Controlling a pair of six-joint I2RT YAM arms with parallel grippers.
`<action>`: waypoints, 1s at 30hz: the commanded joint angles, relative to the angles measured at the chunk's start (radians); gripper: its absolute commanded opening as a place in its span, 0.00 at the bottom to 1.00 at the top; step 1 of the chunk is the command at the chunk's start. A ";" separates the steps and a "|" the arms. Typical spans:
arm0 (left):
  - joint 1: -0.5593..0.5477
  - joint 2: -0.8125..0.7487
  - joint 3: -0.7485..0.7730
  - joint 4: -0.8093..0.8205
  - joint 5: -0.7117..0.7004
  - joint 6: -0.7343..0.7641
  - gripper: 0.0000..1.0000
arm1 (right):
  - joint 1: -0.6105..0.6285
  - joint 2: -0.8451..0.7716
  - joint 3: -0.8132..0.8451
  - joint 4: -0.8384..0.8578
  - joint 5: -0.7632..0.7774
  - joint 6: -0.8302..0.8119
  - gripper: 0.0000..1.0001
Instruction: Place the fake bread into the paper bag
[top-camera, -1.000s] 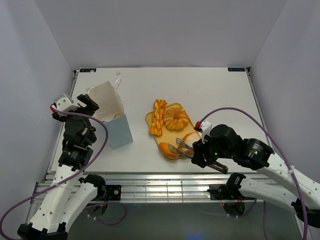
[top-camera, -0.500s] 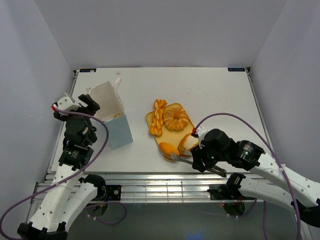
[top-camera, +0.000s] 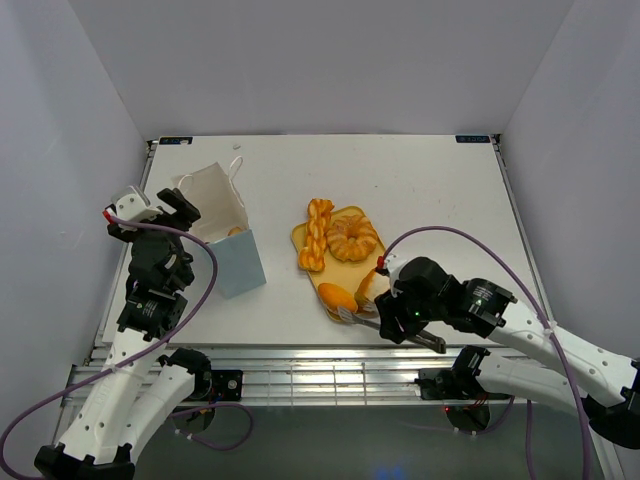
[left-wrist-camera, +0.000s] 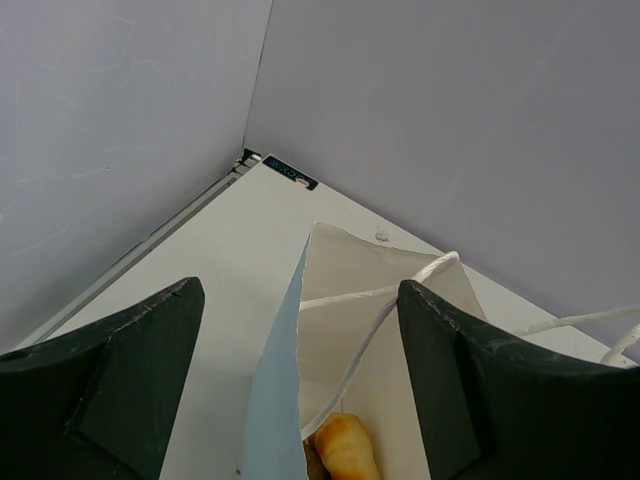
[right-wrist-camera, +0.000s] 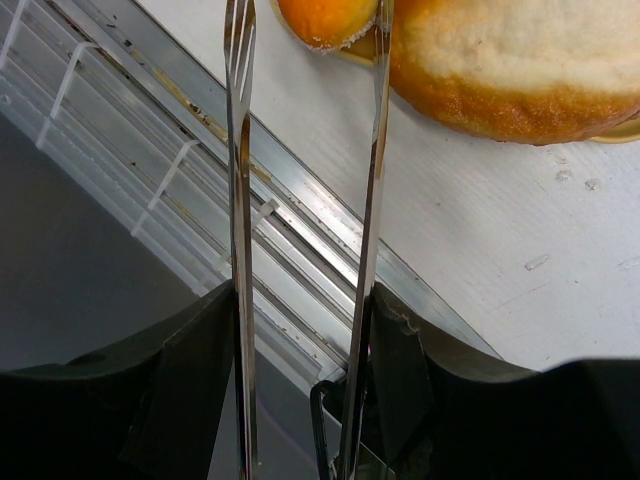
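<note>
the right tool (right-wrist-camera: 305, 310) is pinching a pair of metal tongs (right-wrist-camera: 240, 200) by their arms, which run out ahead of it side by side with a gap between them. at their tips lies some of the fake bread: a small orange roll (right-wrist-camera: 325, 20) sits in the gap between the two arms, and a larger oval roll (right-wrist-camera: 500, 70) lies just right of the right arm, seemingly touching it. whether the arms press the small roll yet i cannot tell. from above, both rolls rest at the end of the yellow tray (top-camera: 297, 238) nearest the tool, with the braided twist (top-camera: 318, 235) and ring doughnut (top-camera: 352, 238) farther ahead. the step looks like taking the small roll. push the tips on so they bracket its thick middle, not its end, then squeeze gently, since glossy plastic will likely slip from thin metal. lift straight up so the big neighbour isn't dragged along. well off to this tool's left the paper bag (top-camera: 225, 225) sits on the tabletop (top-camera: 430, 190), at least two pastries inside it. the left tool (left-wrist-camera: 300, 295) is spread wide with the bag's rim between its fingers, apparently not clamping it.
</note>
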 joint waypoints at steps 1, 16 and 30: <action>-0.005 -0.008 0.033 -0.009 0.009 -0.004 0.88 | 0.006 0.014 0.002 0.059 0.005 -0.010 0.58; -0.007 -0.013 0.031 -0.007 0.000 -0.001 0.88 | 0.006 0.031 0.054 0.053 0.019 -0.017 0.30; -0.007 -0.039 0.013 0.020 -0.065 0.022 0.88 | 0.006 0.031 0.250 0.024 0.037 -0.039 0.18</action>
